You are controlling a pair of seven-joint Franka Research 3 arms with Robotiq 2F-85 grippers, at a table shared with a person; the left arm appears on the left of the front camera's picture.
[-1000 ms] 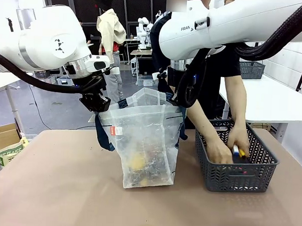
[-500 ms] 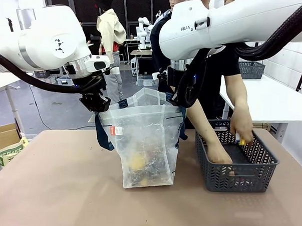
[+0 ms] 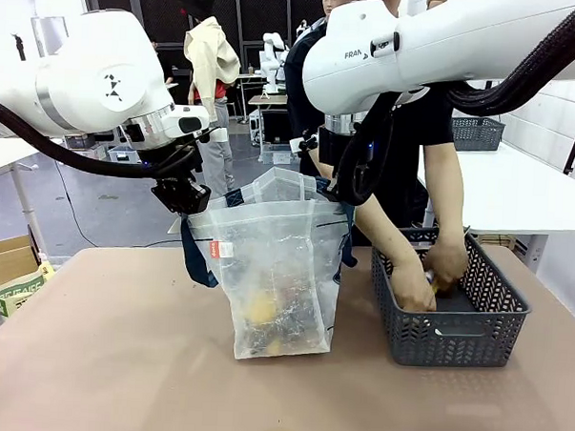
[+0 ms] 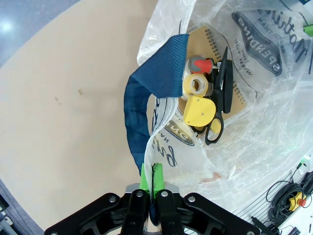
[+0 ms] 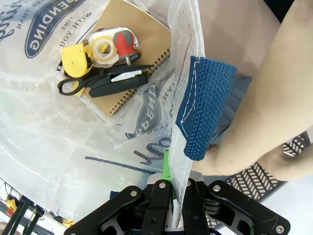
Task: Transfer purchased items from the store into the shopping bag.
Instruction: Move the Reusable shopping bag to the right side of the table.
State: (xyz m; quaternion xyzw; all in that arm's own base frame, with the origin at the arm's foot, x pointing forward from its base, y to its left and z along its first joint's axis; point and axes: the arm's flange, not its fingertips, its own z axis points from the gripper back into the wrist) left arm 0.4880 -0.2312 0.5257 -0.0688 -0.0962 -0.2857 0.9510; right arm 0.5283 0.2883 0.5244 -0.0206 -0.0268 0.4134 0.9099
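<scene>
The shopping bag [image 3: 277, 272], translucent with navy straps, stands open in mid-table. My left gripper [image 3: 187, 205] is shut on its left rim, my right gripper [image 3: 331, 187] on its right rim. In the left wrist view my left gripper [image 4: 149, 170] pinches plastic beside a blue strap [image 4: 146, 98]. Purchased items lie inside: a tan spiral notebook [image 4: 240, 93], black scissors [image 4: 217, 110], a clear tape dispenser [image 4: 198, 85] with a yellow core. In the right wrist view my right gripper [image 5: 172, 169] clamps the rim. The store [image 3: 454, 328], a dark grey basket, sits right of the bag, with the person's hands [image 3: 433, 274] inside.
The person stands at the far side, a forearm [image 5: 264, 107] passing close to my right gripper and the bag's strap [image 5: 203, 107]. A cardboard box and a green-printed pack [image 3: 17, 285] lie at the table's left edge. Bare table spreads in front of the bag.
The person's one hand rose to the basket's rim with a small yellow item, then dropped back down beside the other hand. Both grippers and the bag stayed still.
</scene>
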